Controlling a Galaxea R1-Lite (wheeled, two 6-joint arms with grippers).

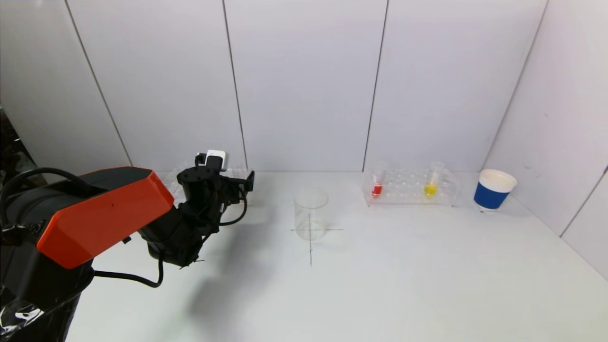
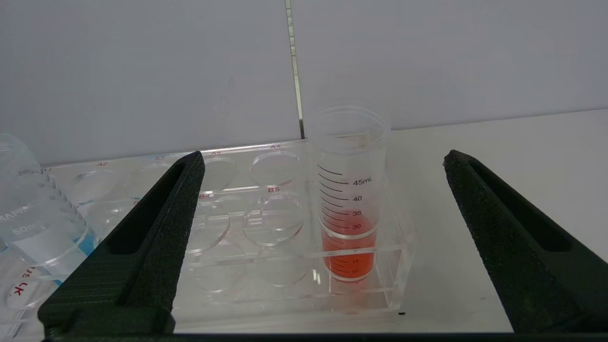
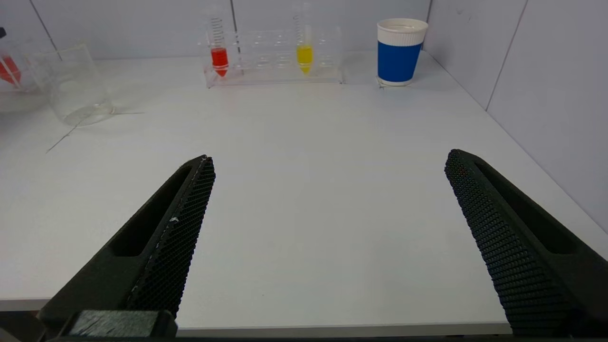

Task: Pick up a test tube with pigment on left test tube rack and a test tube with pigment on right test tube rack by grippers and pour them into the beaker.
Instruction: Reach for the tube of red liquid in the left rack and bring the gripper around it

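Table (image 1: 380, 285), white, fills the lower head view. Left arm (image 1: 104, 213), orange-shelled, crosses the left of frame, its left gripper (image 2: 323, 199) spread wide before the left rack (image 2: 266, 228), with the red tube (image 2: 349, 204) standing upright between the fingers, untouched. Right gripper (image 3: 327, 213), likewise spread, hovers over bare table in its wrist view. Right rack (image 1: 411, 187), upper right, holds a red-filled tube (image 1: 377, 183) and a yellow tube (image 1: 432, 180). Beaker (image 1: 311, 213) stands at centre; a blue cup (image 1: 494, 190) sits right of the rack.
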